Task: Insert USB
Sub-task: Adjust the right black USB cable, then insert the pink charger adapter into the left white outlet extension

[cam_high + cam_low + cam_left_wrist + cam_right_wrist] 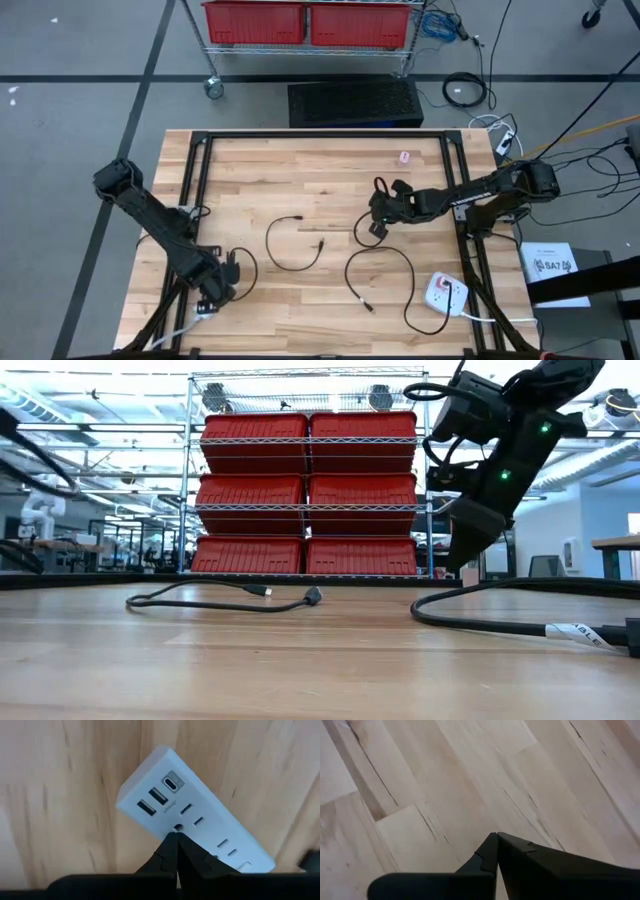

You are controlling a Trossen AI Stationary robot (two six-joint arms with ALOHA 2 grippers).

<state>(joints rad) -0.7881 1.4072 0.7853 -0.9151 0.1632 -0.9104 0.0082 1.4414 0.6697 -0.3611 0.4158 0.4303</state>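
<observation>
Two closed, empty grippers are seen: the left gripper (176,837) is held over a white power strip (200,817) near the table's (300,170) front-left corner; the right gripper (378,222) hovers mid-table. The USB cable (292,245) lies between them. Red bins (305,495) are shelved behind, contents unseen.

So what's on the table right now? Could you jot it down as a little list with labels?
table: wooden top
loose cable: short black lead, lying mid-table, untouched
power strip: white block with USB ports, under the left arm
second white adapter: near the right front corner, cabled
left end effector: shut, empty, over the power strip
right end effector: shut, empty, above bare wood
</observation>
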